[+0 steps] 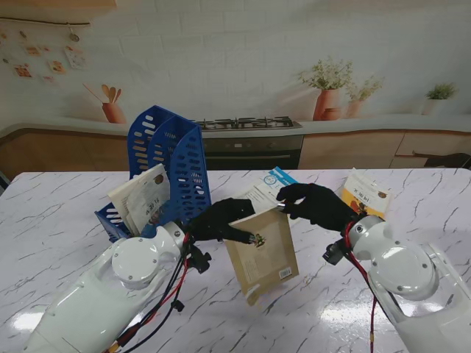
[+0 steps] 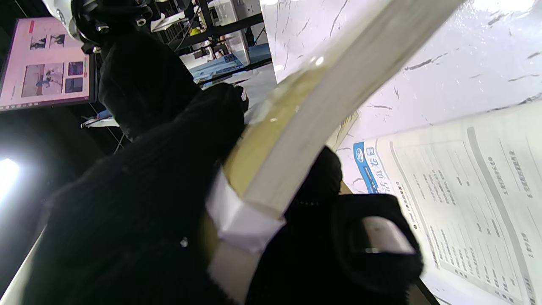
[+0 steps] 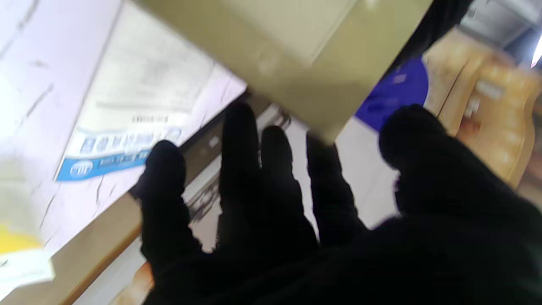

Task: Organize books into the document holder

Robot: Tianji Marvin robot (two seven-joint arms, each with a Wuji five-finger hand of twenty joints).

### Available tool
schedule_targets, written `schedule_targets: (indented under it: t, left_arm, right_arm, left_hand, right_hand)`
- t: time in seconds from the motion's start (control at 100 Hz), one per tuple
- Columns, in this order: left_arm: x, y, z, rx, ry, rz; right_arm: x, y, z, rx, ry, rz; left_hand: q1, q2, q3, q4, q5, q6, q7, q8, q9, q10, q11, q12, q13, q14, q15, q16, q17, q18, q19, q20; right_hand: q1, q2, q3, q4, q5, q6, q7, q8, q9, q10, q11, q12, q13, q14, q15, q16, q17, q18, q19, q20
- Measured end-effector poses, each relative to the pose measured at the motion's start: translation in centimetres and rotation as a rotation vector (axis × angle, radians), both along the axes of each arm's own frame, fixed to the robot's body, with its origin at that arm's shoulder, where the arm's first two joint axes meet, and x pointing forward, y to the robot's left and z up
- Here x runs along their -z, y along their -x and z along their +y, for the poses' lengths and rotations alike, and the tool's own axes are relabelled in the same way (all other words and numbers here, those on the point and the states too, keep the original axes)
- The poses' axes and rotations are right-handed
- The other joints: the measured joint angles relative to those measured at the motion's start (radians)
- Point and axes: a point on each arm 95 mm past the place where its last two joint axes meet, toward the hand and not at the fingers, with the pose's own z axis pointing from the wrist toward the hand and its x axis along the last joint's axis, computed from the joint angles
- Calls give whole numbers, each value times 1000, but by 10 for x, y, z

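A tan book (image 1: 261, 254) hangs tilted above the table, and my left hand (image 1: 217, 220) is shut on its left edge. In the left wrist view the book (image 2: 296, 118) sits clamped between thumb and fingers of that hand (image 2: 148, 203). My right hand (image 1: 316, 204) is at the book's upper right corner with its fingers spread. In the right wrist view the book's corner (image 3: 296, 51) hovers just over the fingertips of that hand (image 3: 296, 220), which is not closed on it. The blue document holder (image 1: 165, 158) stands at the back left with books (image 1: 143, 198) leaning in it.
A white booklet with a blue header (image 1: 268, 187) lies flat on the marble table (image 1: 73, 213) behind the tan book, also in the left wrist view (image 2: 465, 190). A yellow and white book (image 1: 366, 195) lies to the right of my right hand.
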Motion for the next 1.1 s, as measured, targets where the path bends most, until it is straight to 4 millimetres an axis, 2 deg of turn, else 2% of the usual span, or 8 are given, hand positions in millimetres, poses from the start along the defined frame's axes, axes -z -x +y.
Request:
schedule_targets:
  t: [0.22,0.55,0.72,0.91,1.1]
  left_arm:
    - [-11,2,13,-71,5,3]
    - [-61,14,54,-261,-33,-83]
    - [-84,27,78,-357,-71,-126]
    - [-103,43,97,-445,-98,-170]
    - [-125,63,121,-537,-211,-228]
  right_arm:
    - [2,2,-9,162,-53,-74]
    - [22,9,-21,245,-67,-32]
    - [33,6,-28,294,-64,-2]
    - [42,6,-34,311,-70,32]
    - [47,9,-34,309,-71,42]
  left_hand:
    - [0,-1,0,0,0,0,0,0,2,-8,0,-2,1,-1,7,0,0,-1,0,0]
    - [0,-1,0,0,0,0,0,0,2,-8,0,-2,2,-1,8,0,0,-1,0,-1]
    - [0,-1,0,0,0,0,0,0,2,-8,0,-2,2,-1,8,0,0,-1,1,-1]
    - [0,-1,0,0,0,0,0,0,2,-8,0,-3,2,-1,8,0,0,-1,1,-1]
    - [-1,-1,0,0,0,0,0,0,2,-14,0,-3,2,-3,8,0,0,-3,1,-1]
  right_hand:
    - [0,0,-28,0,1,0,0,0,-2,0,0,0,0,1,-35,0,-10,0,-13,-7]
    - [0,-1,-38,0,31,0,0,12,3,0,0,0,1,2,-38,0,-13,0,-23,-7]
    - [-13,-1,-39,0,31,0,0,12,3,0,0,0,1,2,-38,0,-13,0,-23,-7]
    - [-12,-2,-24,0,31,0,0,12,4,0,0,0,1,3,-38,0,-13,0,-23,-7]
    - [-12,-2,-16,0,31,0,0,12,8,0,27,8,1,3,-38,0,-23,0,-26,-8]
